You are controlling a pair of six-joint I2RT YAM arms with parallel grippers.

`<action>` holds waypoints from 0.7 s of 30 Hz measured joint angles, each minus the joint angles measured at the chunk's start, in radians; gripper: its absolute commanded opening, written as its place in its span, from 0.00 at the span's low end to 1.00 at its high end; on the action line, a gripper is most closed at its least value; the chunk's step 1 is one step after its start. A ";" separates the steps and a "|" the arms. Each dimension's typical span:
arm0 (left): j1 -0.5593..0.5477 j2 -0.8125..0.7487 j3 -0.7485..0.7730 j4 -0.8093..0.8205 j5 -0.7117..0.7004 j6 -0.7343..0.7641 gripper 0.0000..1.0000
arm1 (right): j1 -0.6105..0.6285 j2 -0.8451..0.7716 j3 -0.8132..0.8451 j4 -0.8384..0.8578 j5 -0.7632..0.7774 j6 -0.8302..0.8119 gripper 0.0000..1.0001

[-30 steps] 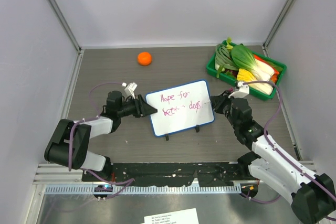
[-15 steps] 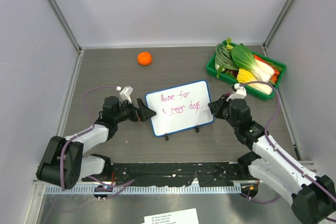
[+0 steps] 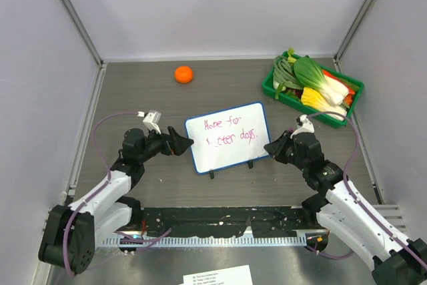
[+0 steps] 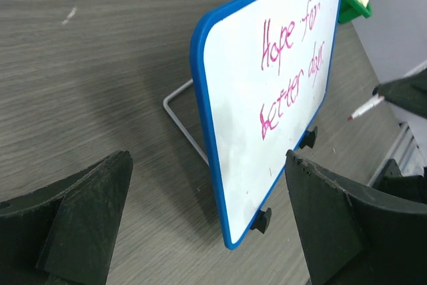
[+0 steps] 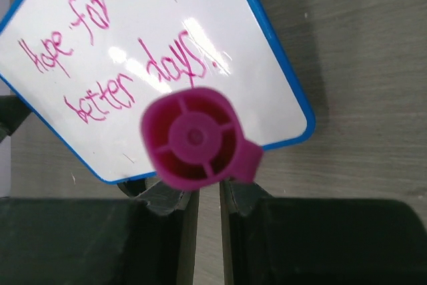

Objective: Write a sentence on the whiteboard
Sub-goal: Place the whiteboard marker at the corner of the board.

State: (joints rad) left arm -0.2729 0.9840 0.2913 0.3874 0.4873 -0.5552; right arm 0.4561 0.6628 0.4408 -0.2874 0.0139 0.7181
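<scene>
Left hand [image 3: 181,142] is wide open and holds nothing; it sits just left of the whiteboard's left edge, not touching it. An orange [image 3: 183,74] lies near the far edge of the surface [image 3: 133,91], left of centre. The whiteboard [image 3: 227,157] stands mid-surface, tilted back on a wire stand [image 4: 179,115] and small black feet [image 4: 263,220]. The sentence [image 3: 230,131] is in pink, two lines, "Hope for / better days". Right hand [image 3: 272,147] is just right of the board's right edge and clamped on a pink marker [image 5: 193,139]; the tip points toward the board, apart from it. A green tray [image 3: 269,85] of vegetables [image 3: 313,78] sits in the far right corner.
</scene>
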 measured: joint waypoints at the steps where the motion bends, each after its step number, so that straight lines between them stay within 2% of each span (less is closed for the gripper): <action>1: 0.000 -0.021 -0.005 -0.006 -0.014 0.004 1.00 | 0.000 -0.013 -0.012 -0.016 -0.006 0.013 0.01; 8: 0.000 -0.074 -0.013 -0.045 -0.077 0.015 1.00 | 0.000 -0.069 -0.134 -0.114 -0.043 0.090 0.01; 10: 0.000 -0.068 -0.013 -0.051 -0.082 0.015 1.00 | 0.000 -0.072 -0.154 -0.135 -0.051 0.110 0.08; 12: 0.000 -0.056 -0.013 -0.055 -0.084 0.015 1.00 | 0.000 -0.072 -0.163 -0.147 -0.058 0.127 0.19; 13: 0.000 -0.051 -0.013 -0.058 -0.084 0.016 1.00 | 0.000 -0.071 -0.164 -0.151 -0.060 0.132 0.37; 14: 0.000 -0.047 -0.013 -0.060 -0.085 0.016 1.00 | 0.000 -0.070 -0.164 -0.154 -0.062 0.138 0.43; 16: 0.000 -0.042 -0.013 -0.064 -0.084 0.016 1.00 | 0.000 -0.066 -0.164 -0.155 -0.065 0.150 0.63; 21: 0.000 -0.042 -0.013 -0.064 -0.085 0.018 1.00 | 0.000 -0.053 -0.164 -0.155 -0.064 0.159 0.78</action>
State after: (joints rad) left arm -0.2729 0.9417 0.2779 0.3229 0.4026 -0.5369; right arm 0.4561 0.6102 0.2768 -0.4427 -0.0498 0.8768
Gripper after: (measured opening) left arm 0.994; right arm 0.714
